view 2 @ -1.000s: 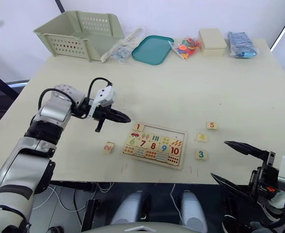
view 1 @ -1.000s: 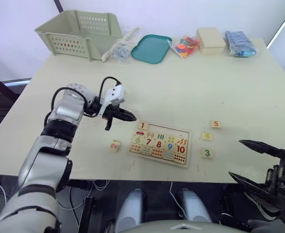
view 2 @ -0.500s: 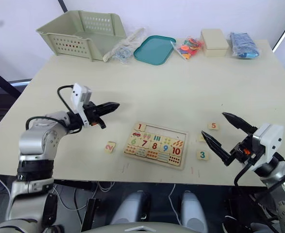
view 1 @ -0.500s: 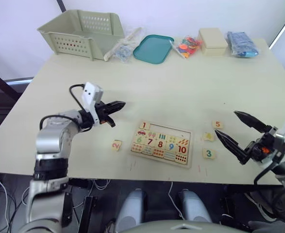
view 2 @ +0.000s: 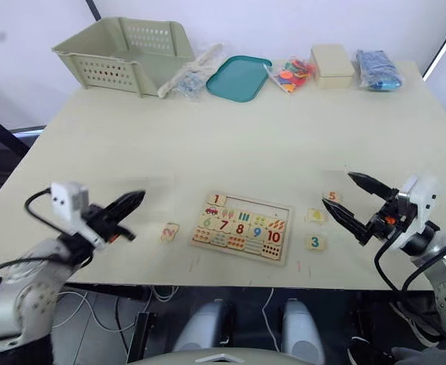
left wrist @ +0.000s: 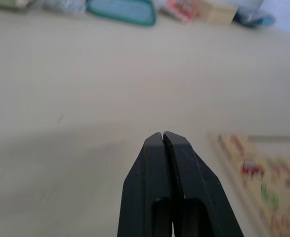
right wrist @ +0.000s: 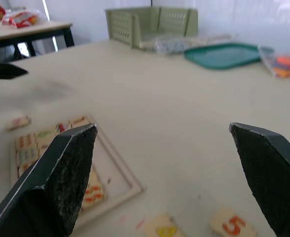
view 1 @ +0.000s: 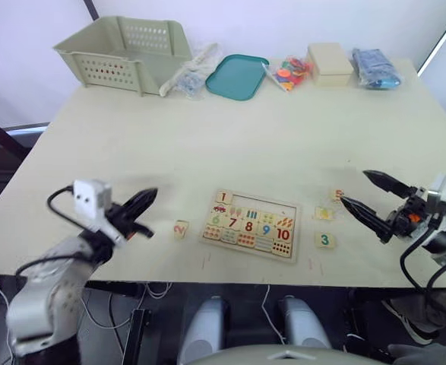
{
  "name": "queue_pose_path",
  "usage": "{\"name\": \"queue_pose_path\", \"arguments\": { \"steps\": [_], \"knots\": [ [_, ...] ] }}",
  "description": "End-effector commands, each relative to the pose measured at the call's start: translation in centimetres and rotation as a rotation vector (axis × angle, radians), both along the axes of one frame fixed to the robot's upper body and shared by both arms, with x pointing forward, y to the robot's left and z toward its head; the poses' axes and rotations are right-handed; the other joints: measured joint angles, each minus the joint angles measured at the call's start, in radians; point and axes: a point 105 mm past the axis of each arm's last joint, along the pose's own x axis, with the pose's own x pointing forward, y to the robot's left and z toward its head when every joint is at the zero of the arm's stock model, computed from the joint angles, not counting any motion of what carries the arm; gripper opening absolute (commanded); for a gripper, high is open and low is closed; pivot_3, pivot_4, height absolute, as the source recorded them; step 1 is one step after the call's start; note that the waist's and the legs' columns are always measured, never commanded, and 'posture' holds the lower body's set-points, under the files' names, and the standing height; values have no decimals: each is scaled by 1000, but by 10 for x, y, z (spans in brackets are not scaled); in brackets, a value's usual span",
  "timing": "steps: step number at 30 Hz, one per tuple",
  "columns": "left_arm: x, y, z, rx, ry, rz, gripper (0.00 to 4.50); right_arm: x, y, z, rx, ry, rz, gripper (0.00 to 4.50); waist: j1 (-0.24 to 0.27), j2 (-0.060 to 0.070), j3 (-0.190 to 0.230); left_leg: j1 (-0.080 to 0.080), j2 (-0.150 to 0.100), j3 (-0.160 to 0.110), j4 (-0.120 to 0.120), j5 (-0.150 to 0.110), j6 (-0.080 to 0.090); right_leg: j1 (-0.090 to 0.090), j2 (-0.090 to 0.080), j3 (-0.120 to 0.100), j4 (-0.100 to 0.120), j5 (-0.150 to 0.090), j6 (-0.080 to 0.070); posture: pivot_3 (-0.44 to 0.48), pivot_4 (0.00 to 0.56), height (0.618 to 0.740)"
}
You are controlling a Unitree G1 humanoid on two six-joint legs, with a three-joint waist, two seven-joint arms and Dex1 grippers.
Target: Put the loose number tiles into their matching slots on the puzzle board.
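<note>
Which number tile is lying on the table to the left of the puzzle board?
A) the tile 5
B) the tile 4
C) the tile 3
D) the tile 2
D: the tile 2 lies alone on the table just left of the puzzle board, while the tile 5, the tile 4 and the tile 3 lie to the board's right, near the right tool.

Board: your puzzle board (view 1: 251, 226) lies on the surface (view 1: 283, 129), near its front edge.
Tile 1: in the board's top row, left end (view 1: 223, 197).
Tile 2: just left of the board (view 1: 180, 227).
Tiles 3, 4, 5: right of the board, with 3 (view 1: 324, 240) nearest you, 4 (view 1: 324, 214) behind it, 5 (view 1: 338, 195) farthest back.
Back edge, left to right: basket (view 1: 124, 52), tray (view 1: 236, 76), box (view 1: 329, 62).
</note>
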Motion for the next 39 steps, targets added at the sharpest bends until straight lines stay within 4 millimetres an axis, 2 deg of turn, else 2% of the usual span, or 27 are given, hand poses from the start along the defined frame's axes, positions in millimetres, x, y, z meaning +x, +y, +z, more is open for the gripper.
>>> {"name": "queue_pose_path", "arguments": {
  "steps": [1,5,6,9,11,16,20,24,26,30,32,34,37,39],
  "knots": [
    [-15,10,14,34,-25,-66,898,-9,-6,10,-44,-12,52,4500,5,0,0,0,0,0,0,0,0,0,0,0,0,0,0,0,150,740],
    [-39,25,-3,65,67,-155,2736,-40,-26,-9,-127,91,99,4500,13,0,0,0,0,0,0,0,0,1,0,0,-2,0,0,0,150,740],
    [-42,27,-6,71,79,-163,3332,-45,-30,-12,-139,107,104,4500,15,0,0,0,0,1,-1,-1,1,1,0,0,-3,0,0,0,150,740],
    [-46,29,-11,80,103,-204,4486,-59,-48,-16,-156,140,78,4500,15,0,0,0,0,1,-1,-1,1,1,0,0,-4,0,0,0,150,740],
    [-48,31,-16,94,121,-231,4486,-64,-57,-18,-161,148,60,4500,16,0,-1,0,1,2,-1,-1,1,1,0,0,-5,-2,-4,0,150,740],
    [-46,33,-22,113,132,-261,4486,-69,-65,-22,-173,157,59,4500,16,1,-1,1,2,2,-1,-1,1,1,1,0,-5,-3,-4,0,150,740],
    [-39,25,-21,116,115,-289,4486,-67,-62,-19,-176,133,95,4500,19,1,-1,0,2,2,-1,-1,1,1,0,0,-5,-2,-4,0,150,740],
    [-37,4,-17,162,69,-246,4486,-70,-42,-4,-164,49,231,4500,19,1,-1,1,2,2,-1,-1,1,1,0,0,-5,-1,-1,0,150,740],
    [-37,-3,-16,196,65,-213,4486,-72,-35,-1,-159,59,278,4500,19,1,-1,0,3,2,-1,-1,1,1,0,0,-5,0,0,0,150,740],
    [-43,-35,-14,212,97,-126,4486,-69,-25,8,-202,57,390,4500,20,1,-1,0,3,2,-1,-1,1,1,0,1,-5,0,0,0,150,740],
    [-42,-50,-15,212,156,-40,4486,-68,-22,9,-233,60,439,4500,22,1,-1,0,2,3,0,-1,2,2,-1,1,-6,0,0,0,150,740],
    [-43,-54,-22,306,249,26,4486,-66,-22,11,-228,62,451,4500,26,1,-1,0,2,0,1,-1,2,3,0,-1,-6,0,0,0,150,740],
    [-40,-70,-18,256,269,39,4486,-62,-24,13,-229,65,454,4500,23,1,-1,1,1,-1,1,-1,2,4,0,-1,-5,0,0,0,150,740],
    [-38,-71,-20,269,292,73,4486,-61,-25,14,-236,68,458,4500,23,1,-1,1,1,-1,1,-1,1,4,0,-2,-5,0,0,0,150,740]
  ]
}}
